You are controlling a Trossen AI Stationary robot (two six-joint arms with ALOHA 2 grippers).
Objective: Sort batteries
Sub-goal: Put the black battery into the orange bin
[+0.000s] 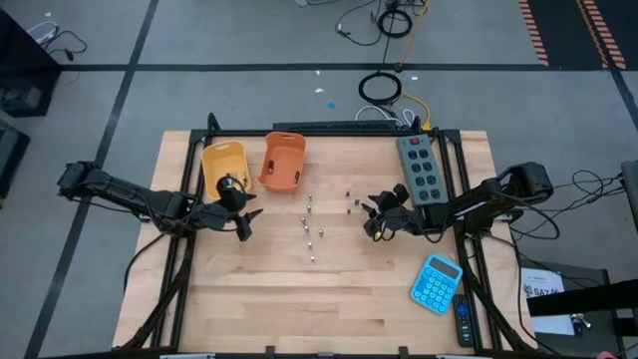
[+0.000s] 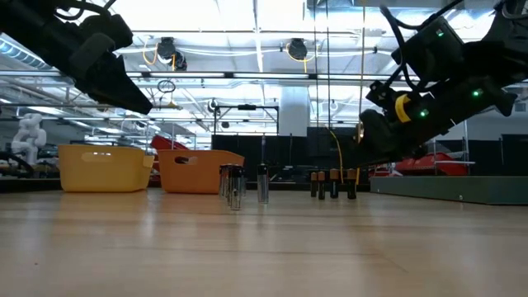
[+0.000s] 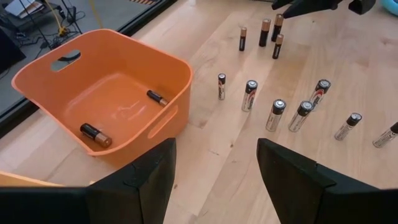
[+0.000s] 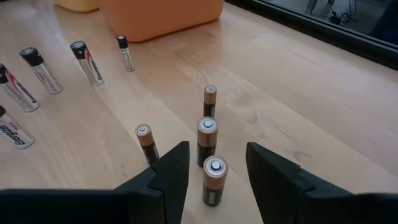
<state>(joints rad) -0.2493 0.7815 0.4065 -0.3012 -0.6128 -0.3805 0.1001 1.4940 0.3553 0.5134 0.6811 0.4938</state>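
Note:
Several silvery-grey batteries (image 1: 311, 227) stand upright on their ends mid-table, also seen in the left wrist view as batteries (image 3: 278, 114). A few copper-and-black batteries (image 4: 207, 140) stand nearer my right arm. Two more copper-and-black batteries (image 3: 95, 134) lie inside the orange bin (image 3: 106, 93). My left gripper (image 3: 214, 180) is open, raised above the table just near of the orange bin (image 1: 282, 162). My right gripper (image 4: 217, 152) is open and hovers over the copper-and-black group. Its fingers stand either side of the closest battery (image 4: 214, 181) without touching it.
A yellow bin (image 1: 223, 165) sits left of the orange one at the far edge. A grey power strip (image 1: 421, 168) lies far right, a blue calculator (image 1: 436, 282) near right, with a dark remote (image 1: 464, 324) beside it. Black frame rails (image 1: 189, 179) border the table.

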